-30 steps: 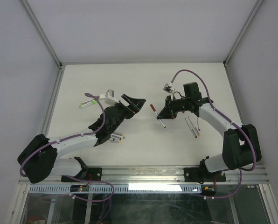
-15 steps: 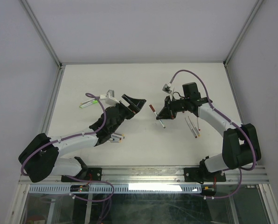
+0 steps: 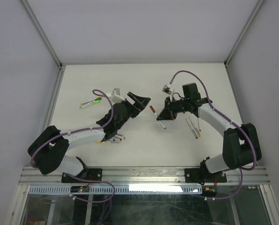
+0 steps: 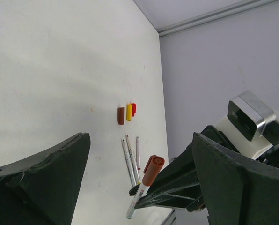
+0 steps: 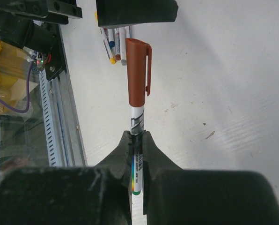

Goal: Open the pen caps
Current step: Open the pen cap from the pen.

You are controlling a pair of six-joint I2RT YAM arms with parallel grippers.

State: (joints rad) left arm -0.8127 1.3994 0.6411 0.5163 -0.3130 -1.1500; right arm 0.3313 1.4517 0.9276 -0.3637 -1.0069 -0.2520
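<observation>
The right gripper (image 3: 161, 115) is clamped tight on the pen (image 5: 137, 110), jaws pinching the barrel. The right arm (image 3: 217, 119) is bent at the elbow and reaches in from the pen's right. Over on the pen's left, the left gripper (image 3: 141, 104) hangs close by, jaws spread wide and facing it, not touching. The left arm (image 3: 81, 136) stretches long and low from its base toward the pen.

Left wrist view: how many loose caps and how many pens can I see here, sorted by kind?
Loose caps: 3
Uncapped pens lying flat: 3
Capped pen in the right gripper: 1
Total: 7
</observation>
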